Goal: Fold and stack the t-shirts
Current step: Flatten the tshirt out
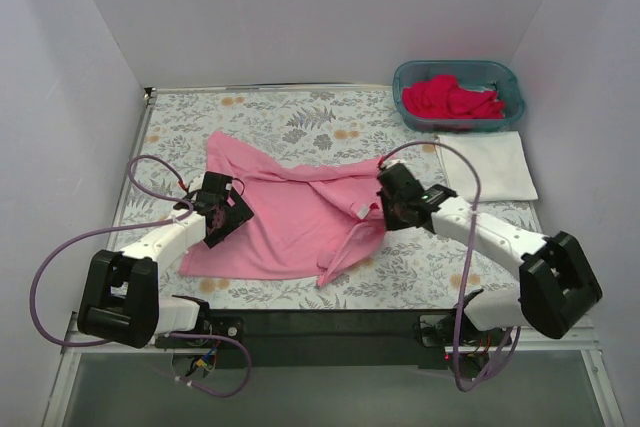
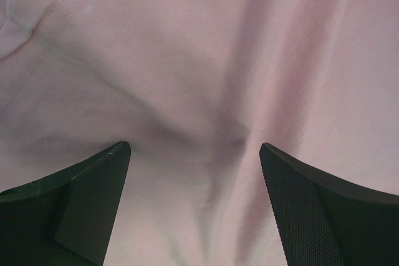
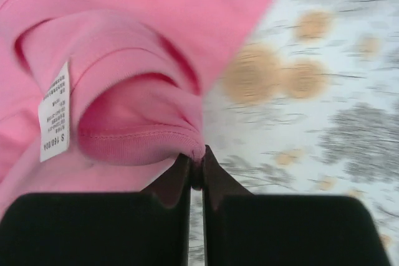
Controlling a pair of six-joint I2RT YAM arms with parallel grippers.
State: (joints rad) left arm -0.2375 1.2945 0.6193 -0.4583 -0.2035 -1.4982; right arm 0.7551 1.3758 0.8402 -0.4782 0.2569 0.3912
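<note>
Early stage: a white t-shirt [image 1: 487, 167] lies folded at the right of the counter [image 1: 300, 112]; the light pink t-shirt [image 1: 285, 222] sprawls unfolded mid-counter, right tool [image 3: 196, 166] pinched on its hem, left tool [image 2: 194, 151] spread wide over it, empty; red t-shirts [image 1: 452, 97] wait in the basket [image 1: 512, 85].

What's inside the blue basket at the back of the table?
A crumpled heap of deep pink-red t-shirts lies in the teal basket. The heap itself hides how many shirts there are and whether anything lies underneath them.
</note>
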